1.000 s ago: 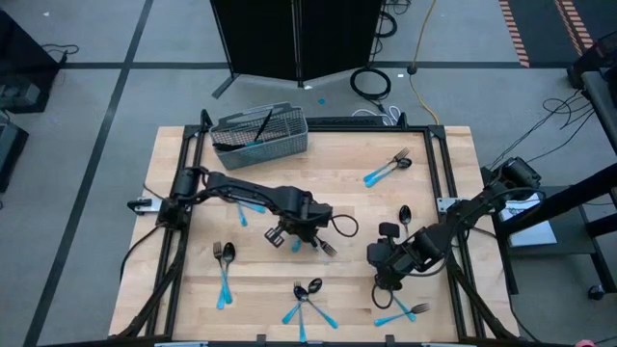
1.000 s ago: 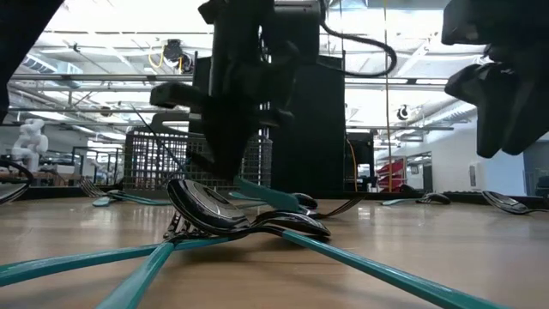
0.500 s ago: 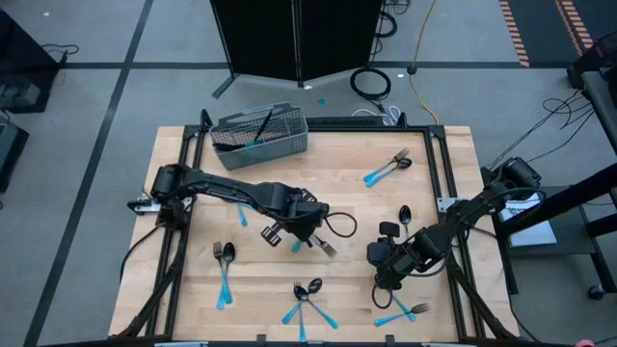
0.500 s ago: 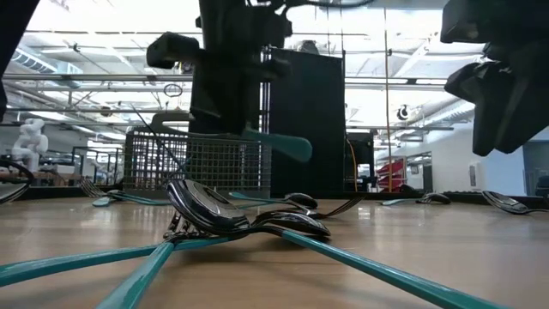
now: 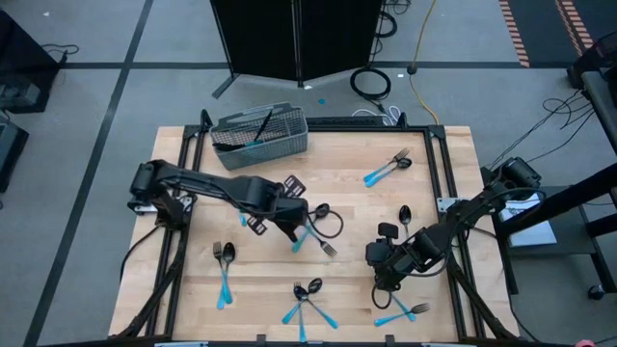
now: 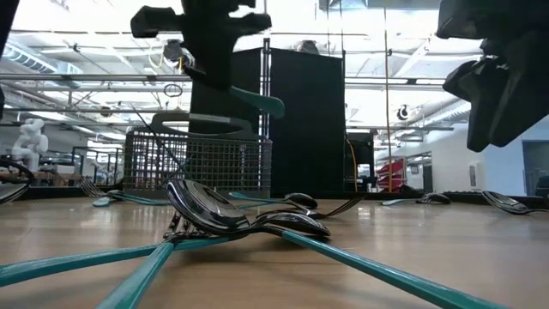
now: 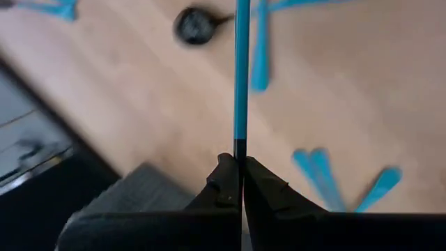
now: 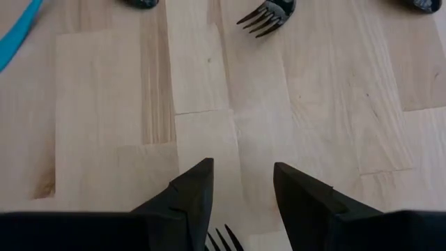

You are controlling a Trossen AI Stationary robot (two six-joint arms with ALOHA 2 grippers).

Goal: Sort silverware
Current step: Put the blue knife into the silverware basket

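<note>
- Progress first: the sort looks barely started. The wire basket (image 5: 260, 135) at the far edge of the counter (image 5: 193, 280) shows only a dark utensil and a glimpse of blue inside, while most of the silverware lies spread over the wood.
- Left claw (image 5: 307, 234), mid-counter and lifted clear of the wood, is clamped tight on one blue-handled piece (image 7: 241, 77). The wrist view shows the handle running straight out from between the closed fingers (image 7: 224, 183), and the low view has it carried high above the surface (image 6: 257, 101).
- Whether that piece is a fork, spoon or knife, I cannot tell; its head is hidden in the grip.
- Right claw (image 8: 240, 188) hovers low near the counter's front right, fingers parted and holding nothing. Fork tines (image 8: 268, 15) lie ahead of it, and another fork's tips peek out just beneath it.
- Left to do, by my reading: the crossed bundle (image 5: 307, 301) in front of the left claw, the fork and spoon pair (image 5: 224, 265) off to its left, the pair (image 5: 388, 168) far beyond the right claw, a lone spoon (image 5: 405, 214) close to it, and the pieces (image 5: 403, 311) just in front of it.
- Judgement: one item in transit, nearly everything else waiting.
</note>
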